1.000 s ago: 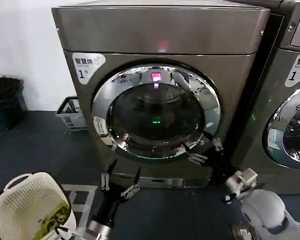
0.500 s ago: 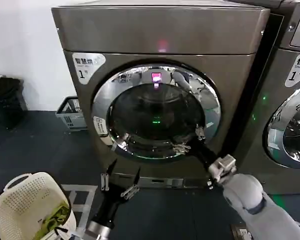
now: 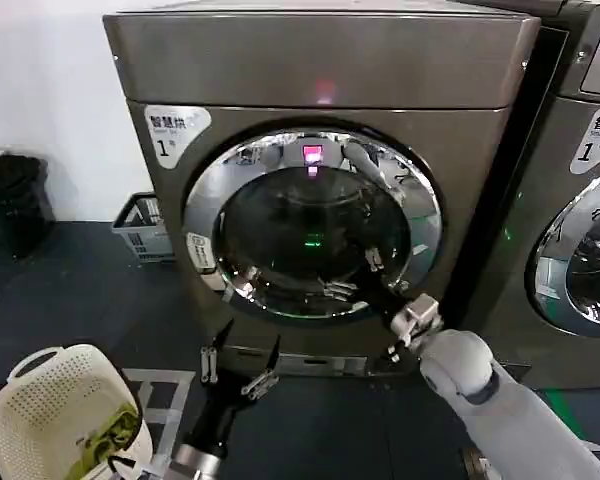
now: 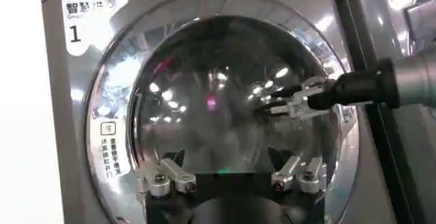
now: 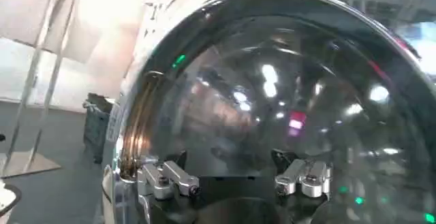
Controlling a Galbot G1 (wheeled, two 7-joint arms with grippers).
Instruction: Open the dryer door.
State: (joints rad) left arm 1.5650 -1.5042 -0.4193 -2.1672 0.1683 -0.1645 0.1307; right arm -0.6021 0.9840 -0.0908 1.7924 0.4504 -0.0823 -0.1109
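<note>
Right gripper point(image 4: 283, 101) at dryer door point(image 4: 204, 109) glass

dryer door point(image 3: 315, 225) | round porthole, wide mirror-chrome rim around dark glass, white sticker on rim | shut, flush against dryer point(image 3: 320, 70) front | centred below top panel

Second grey machine point(image 3: 580, 200): cut off by the head view's right edge, only part of its chrome door visible. Laundry basket point(image 3: 50, 415): cut by the lower edge. Dryer door point(image 3: 313, 225): interior behind the dark glass obscured by reflections. Right gripper point(image 3: 355, 275): contact with the rim cannot be judged (dark fingers against dark glass).
</note>
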